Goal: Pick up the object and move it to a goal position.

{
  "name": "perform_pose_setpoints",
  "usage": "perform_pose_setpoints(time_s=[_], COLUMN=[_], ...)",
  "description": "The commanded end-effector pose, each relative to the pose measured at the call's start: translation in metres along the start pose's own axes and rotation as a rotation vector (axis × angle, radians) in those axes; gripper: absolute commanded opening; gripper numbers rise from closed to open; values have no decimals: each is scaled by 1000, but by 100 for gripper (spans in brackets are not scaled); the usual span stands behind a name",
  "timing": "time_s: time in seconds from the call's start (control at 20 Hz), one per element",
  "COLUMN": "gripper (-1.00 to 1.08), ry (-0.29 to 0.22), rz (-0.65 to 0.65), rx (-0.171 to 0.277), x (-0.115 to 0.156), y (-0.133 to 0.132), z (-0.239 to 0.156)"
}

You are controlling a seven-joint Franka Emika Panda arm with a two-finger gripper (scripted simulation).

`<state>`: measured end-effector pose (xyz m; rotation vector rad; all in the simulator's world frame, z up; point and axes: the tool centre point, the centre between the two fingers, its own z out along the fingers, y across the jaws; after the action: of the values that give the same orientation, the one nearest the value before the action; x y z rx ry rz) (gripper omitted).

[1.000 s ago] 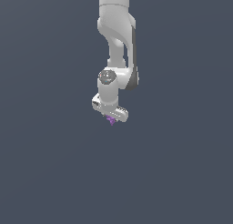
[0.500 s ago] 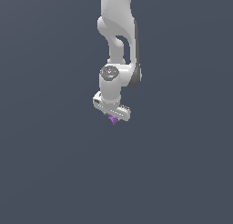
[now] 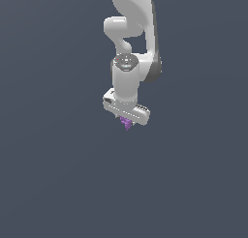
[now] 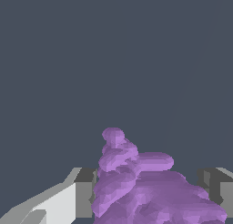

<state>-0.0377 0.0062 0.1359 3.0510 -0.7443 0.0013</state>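
The white arm (image 3: 131,38) reached down from the top of the exterior view, and its gripper (image 3: 127,122) had its jaws spread wide around the object (image 3: 127,123), a bumpy purple cone whose tip pointed downward below the hand. In the wrist view the object (image 4: 136,182) filled the space between the two grey fingers (image 4: 84,193), pressed against both of them, with plain dark grey behind it.

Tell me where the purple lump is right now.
In the exterior view the purple lump sits just under the white gripper, near the picture's middle. The wrist view shows it between the two fingers, its pointed end sticking out past them.
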Motion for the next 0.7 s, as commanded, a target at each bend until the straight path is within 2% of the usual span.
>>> perform_pose_setpoints(time_s=[0.0,0.65], gripper=[-100,-100], ry=[0,0], rz=[0,0], rx=[-1,-1], x=[3,23], y=[-13,-81], z=[-24,-140])
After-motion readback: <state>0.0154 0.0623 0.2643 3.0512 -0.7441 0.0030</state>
